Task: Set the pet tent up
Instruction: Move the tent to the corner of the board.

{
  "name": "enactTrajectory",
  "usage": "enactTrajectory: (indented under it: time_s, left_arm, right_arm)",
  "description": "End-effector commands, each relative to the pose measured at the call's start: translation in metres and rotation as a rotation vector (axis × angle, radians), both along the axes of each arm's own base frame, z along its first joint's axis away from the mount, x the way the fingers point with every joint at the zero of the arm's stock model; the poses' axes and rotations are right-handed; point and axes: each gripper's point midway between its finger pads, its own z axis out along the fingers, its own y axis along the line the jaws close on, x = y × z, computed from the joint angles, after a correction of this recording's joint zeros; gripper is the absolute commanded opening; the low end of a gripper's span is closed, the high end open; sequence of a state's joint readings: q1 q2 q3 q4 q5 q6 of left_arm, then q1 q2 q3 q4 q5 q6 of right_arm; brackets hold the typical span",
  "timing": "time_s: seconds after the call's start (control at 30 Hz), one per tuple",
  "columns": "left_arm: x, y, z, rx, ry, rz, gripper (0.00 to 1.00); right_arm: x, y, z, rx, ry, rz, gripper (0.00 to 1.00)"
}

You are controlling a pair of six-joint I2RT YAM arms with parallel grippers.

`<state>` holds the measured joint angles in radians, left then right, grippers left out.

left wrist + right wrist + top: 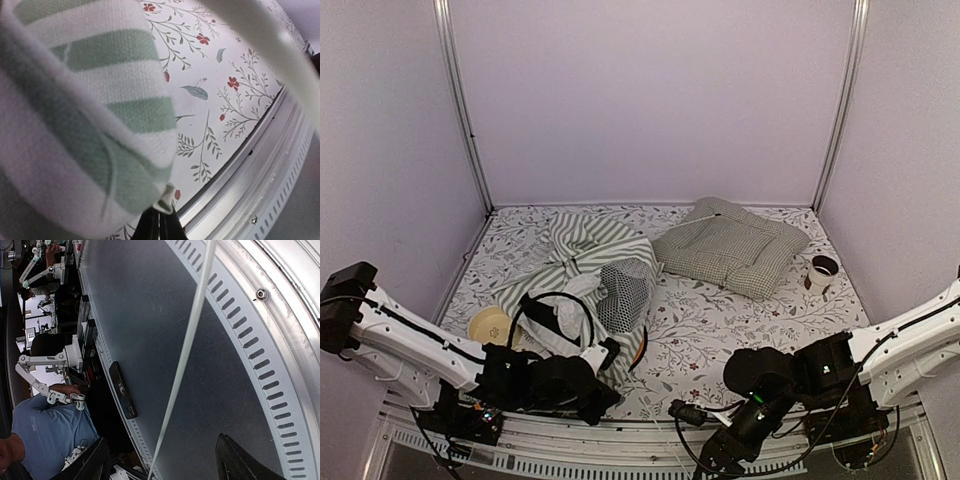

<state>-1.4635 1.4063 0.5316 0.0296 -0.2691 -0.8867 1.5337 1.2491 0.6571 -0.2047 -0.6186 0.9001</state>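
The pet tent (590, 265) lies collapsed left of the table's middle, a heap of green-and-white striped fabric with its grey mesh window (625, 292) on top. My left gripper (608, 388) sits low at the tent's near edge. In the left wrist view it (160, 222) is shut on a small corner tab (166, 204) of the striped fabric (115, 75), which bulges close to the camera. My right gripper (708, 458) hangs beyond the table's near edge. There it (165, 465) stands open, and a thin white pole (186, 347) runs between its fingers (92, 462) without touching them.
A green-checked cushion (730, 245) lies at the back right, with a brown-and-white cup (820, 272) beside it. A pale yellow bowl (492, 325) sits left of the tent. The metal table rim (260, 165) runs close under my left gripper. A person and other robot arms appear beyond the table in the right wrist view.
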Motion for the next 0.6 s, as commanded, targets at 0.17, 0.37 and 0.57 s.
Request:
enactTrajectory:
  time_s: [0.17, 0.37, 0.57]
  left_arm:
    - [0.004, -0.007, 0.016, -0.026, 0.000, -0.008, 0.00]
    - [0.007, -0.007, 0.020, -0.024, -0.009, -0.013, 0.00]
    - [0.018, -0.013, 0.043, 0.005, -0.091, -0.024, 0.00]
  right_arm:
    - [-0.007, 0.011, -0.017, -0.025, 0.018, 0.012, 0.59]
    - [-0.005, 0.017, -0.016, -0.012, 0.009, 0.007, 0.09]
    - [0.017, 0.043, -0.010, 0.025, -0.067, -0.052, 0.00]
